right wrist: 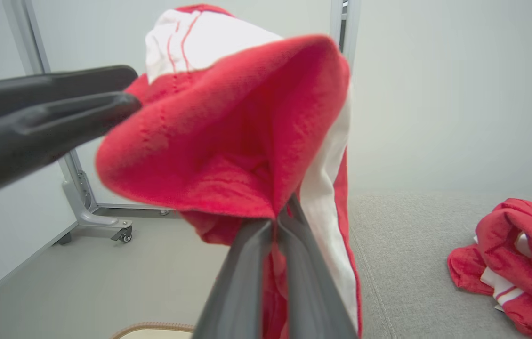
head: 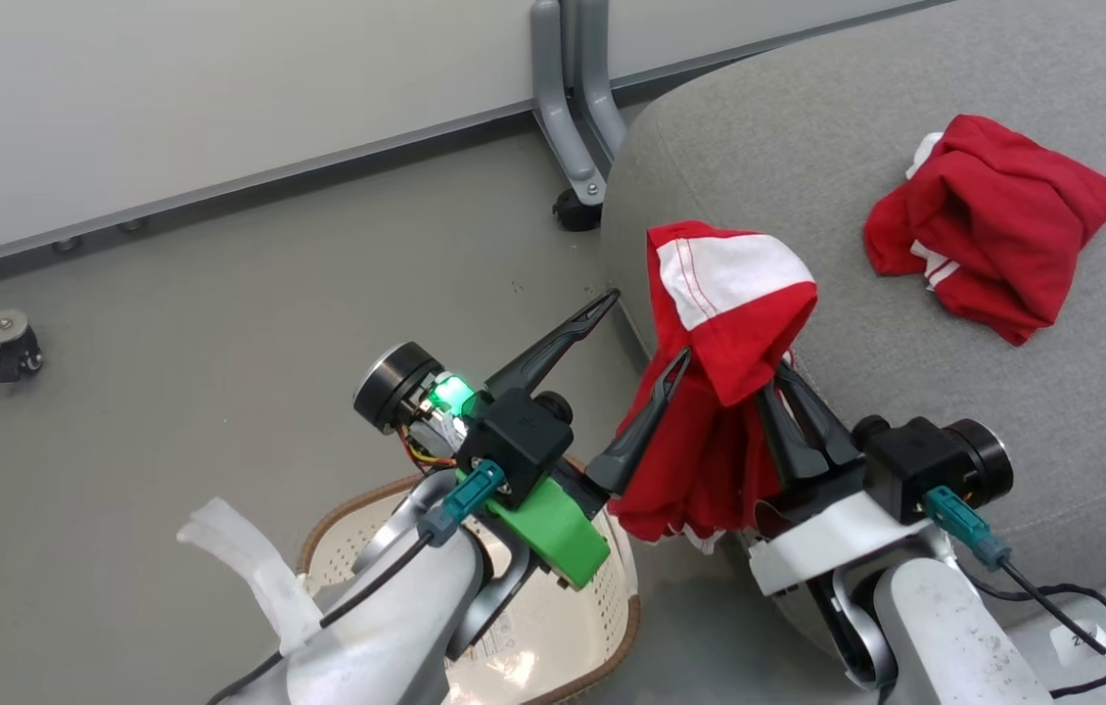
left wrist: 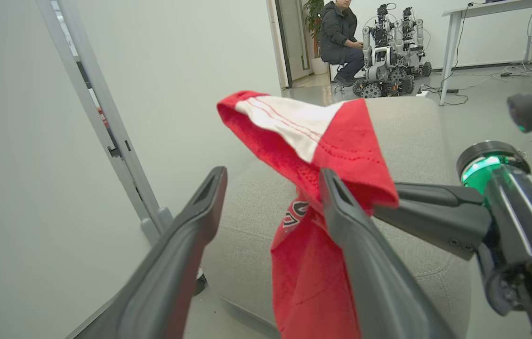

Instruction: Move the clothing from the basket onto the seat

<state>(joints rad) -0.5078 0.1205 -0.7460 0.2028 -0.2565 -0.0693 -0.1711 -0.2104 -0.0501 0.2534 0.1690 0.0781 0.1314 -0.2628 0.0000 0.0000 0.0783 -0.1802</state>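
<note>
The right gripper (right wrist: 276,226) had its fingers clamped on one red garment (head: 710,431) at frame centre, by the edge of the seat (head: 807,127). The left gripper (head: 648,325) stood with fingers spread beside it; the other garment (head: 993,225) lay upper right on the seat.

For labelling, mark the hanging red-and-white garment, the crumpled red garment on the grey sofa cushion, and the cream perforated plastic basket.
hanging red-and-white fabric garment (head: 729,274): head view, its white panel.
crumpled red fabric garment (head: 993,225): head view, middle of the heap.
cream perforated plastic basket (head: 612,595): head view, inner wall.
</note>
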